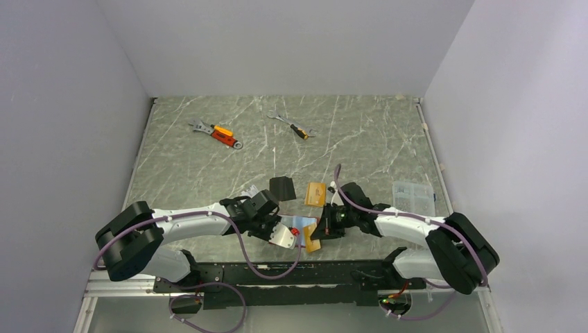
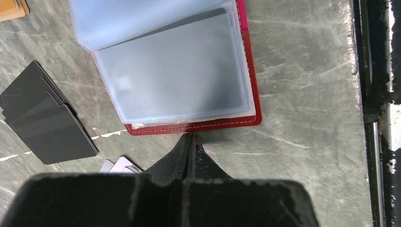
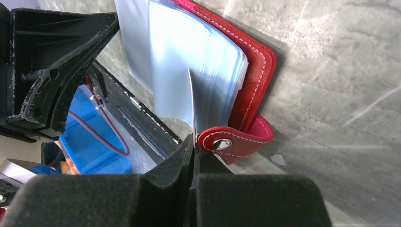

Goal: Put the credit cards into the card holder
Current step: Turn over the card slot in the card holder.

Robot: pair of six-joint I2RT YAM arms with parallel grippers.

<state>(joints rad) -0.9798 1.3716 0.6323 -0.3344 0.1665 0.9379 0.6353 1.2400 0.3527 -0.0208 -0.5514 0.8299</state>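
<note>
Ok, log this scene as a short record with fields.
Card holder: open on the table, clear sleeves fanned up
Left gripper: shut, tips at the holder's red edge
Right gripper: shut, pinching an orange card
Black cards: loosely stacked on the table, outside the holder
Orange cards: one in the right gripper, more on the table beyond the holder
Wrenches: two, at the far side

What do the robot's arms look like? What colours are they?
The left arm and right arm have smooth white tube-like links between chunky, rounded black joints. A thin purple cable loops along each one. The jaws are matte black and wedge-shaped, tapering to narrow tips, with scuffed, dusty-looking surfaces.
</note>
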